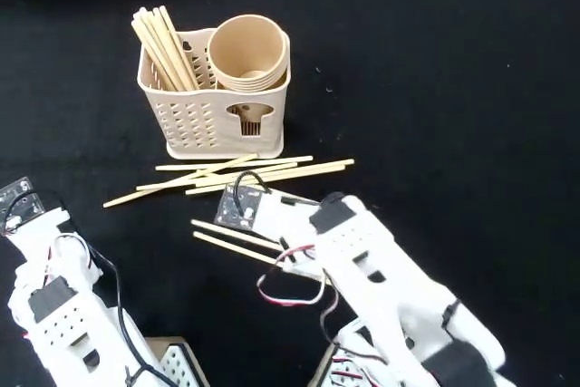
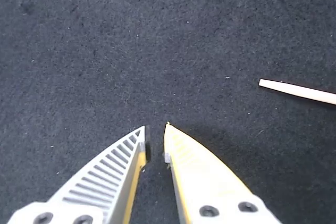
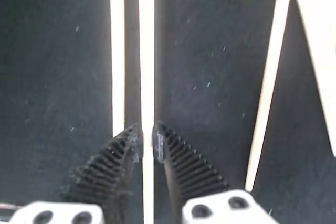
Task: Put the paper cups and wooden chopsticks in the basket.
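A cream slotted basket (image 1: 195,120) stands at the back of the black table with stacked paper cups (image 1: 246,52) and a bundle of wooden chopsticks (image 1: 163,47) inside. Several loose chopsticks (image 1: 245,174) lie in front of it, and two more (image 1: 231,240) lie nearer me. My right gripper (image 3: 147,139) is down at that pair, its jaws closed just above one chopstick (image 3: 146,51), with the other (image 3: 117,51) just beside it. Low over bare cloth, my left gripper (image 2: 156,132) is part open and empty, and a chopstick tip (image 2: 296,91) lies off to its side.
The left arm (image 1: 54,287) sits at the near left corner, the right arm (image 1: 381,287) in the near middle. More chopsticks (image 3: 270,77) lie close beside the right gripper. The black cloth (image 1: 453,115) is bare to the right of the basket.
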